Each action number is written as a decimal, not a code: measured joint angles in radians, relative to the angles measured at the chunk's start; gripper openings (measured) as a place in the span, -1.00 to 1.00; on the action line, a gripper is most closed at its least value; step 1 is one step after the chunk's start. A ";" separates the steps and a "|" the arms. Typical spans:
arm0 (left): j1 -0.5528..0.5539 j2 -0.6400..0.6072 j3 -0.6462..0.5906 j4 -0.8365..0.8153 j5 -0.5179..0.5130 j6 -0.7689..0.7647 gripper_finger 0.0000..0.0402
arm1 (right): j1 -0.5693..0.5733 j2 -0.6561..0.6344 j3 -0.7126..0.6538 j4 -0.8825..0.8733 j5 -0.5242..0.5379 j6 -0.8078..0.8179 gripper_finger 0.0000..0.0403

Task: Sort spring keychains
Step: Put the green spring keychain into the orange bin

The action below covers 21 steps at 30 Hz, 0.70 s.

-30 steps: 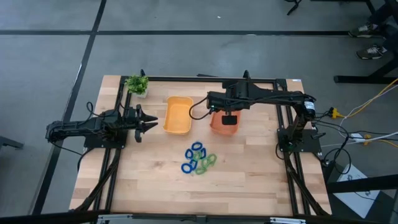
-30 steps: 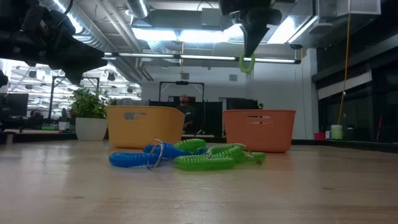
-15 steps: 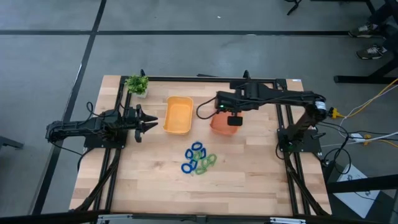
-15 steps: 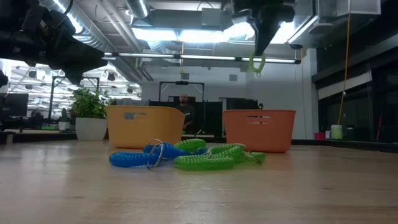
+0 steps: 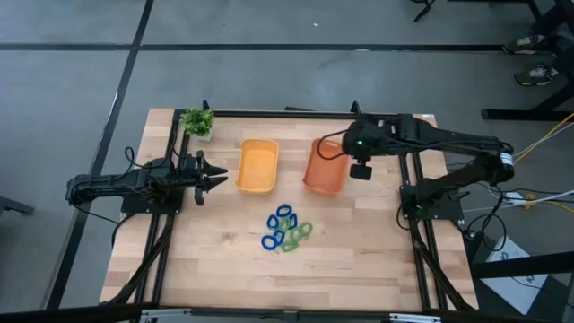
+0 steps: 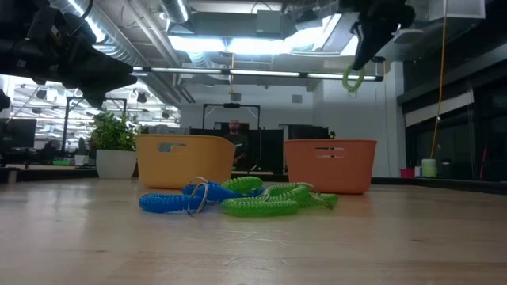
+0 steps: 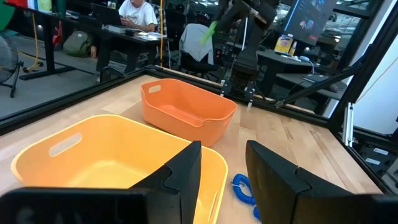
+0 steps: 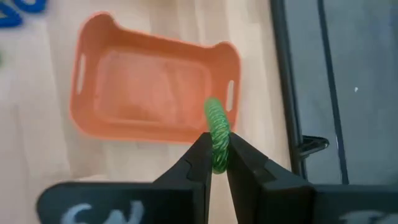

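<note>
Overhead, a pale wooden table (image 5: 224, 269) stands on grey floor, with desks and ceiling lights in the room behind. The right gripper (image 8: 214, 163), high above the orange bin's (image 5: 325, 165) outer edge, pinches a green spring keychain (image 8: 216, 130), a tight ribbed coil dangling as a loop. The remaining blue and green keychains (image 5: 287, 229) lie heaped mid-table. The left gripper (image 7: 221, 171) waits beside the yellow bin (image 5: 257, 166), fingers slightly parted and empty
</note>
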 joint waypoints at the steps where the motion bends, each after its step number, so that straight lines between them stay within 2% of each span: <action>1: 0.000 0.000 0.000 0.000 0.000 0.000 -0.39 | -0.009 -0.007 -0.016 0.026 -0.010 0.000 -0.80; 8: 0.000 0.000 0.000 0.000 0.000 0.000 -0.39 | -0.038 -0.004 -0.121 0.199 -0.087 -0.004 -0.80; 21: 0.000 0.000 0.000 0.000 0.000 0.000 -0.39 | -0.052 0.003 -0.398 0.458 -0.092 -0.003 -0.80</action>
